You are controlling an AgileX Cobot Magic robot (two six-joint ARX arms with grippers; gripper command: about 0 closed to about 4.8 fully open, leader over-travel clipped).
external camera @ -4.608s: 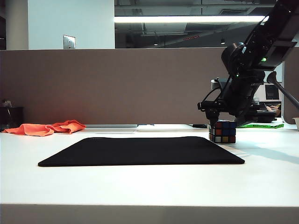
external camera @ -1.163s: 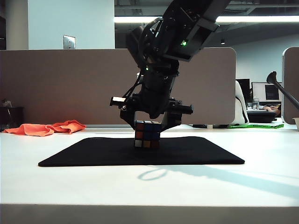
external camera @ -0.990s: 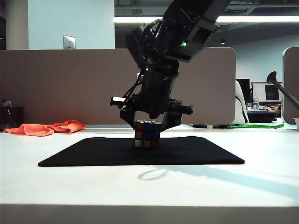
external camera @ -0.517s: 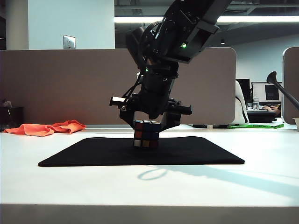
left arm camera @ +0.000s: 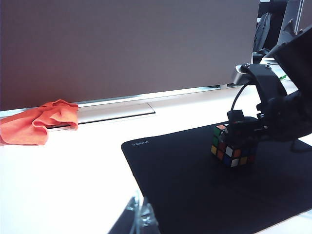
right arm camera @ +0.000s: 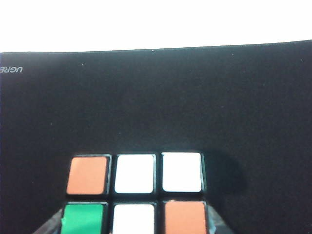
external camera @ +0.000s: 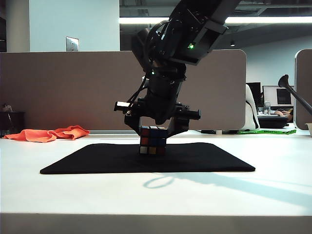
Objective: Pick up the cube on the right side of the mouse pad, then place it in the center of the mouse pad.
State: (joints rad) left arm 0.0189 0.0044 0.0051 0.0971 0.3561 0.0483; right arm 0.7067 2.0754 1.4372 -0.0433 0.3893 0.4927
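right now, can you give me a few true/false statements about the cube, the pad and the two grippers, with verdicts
1. The cube is over the middle of the mouse pad. True.
2. The right gripper is parked away from the cube, near the orange cloth. False: its fingers straddle the cube above the pad, and the cloth lies off the pad's far left corner.
3. The cube's upper face shows white, orange and green stickers in the right wrist view. True.
4. The left gripper is holding the cube. False: only its tip shows at the near edge of the pad, well short of the cube.
5. The cube stands on the bare white table. False: it is over the black pad.
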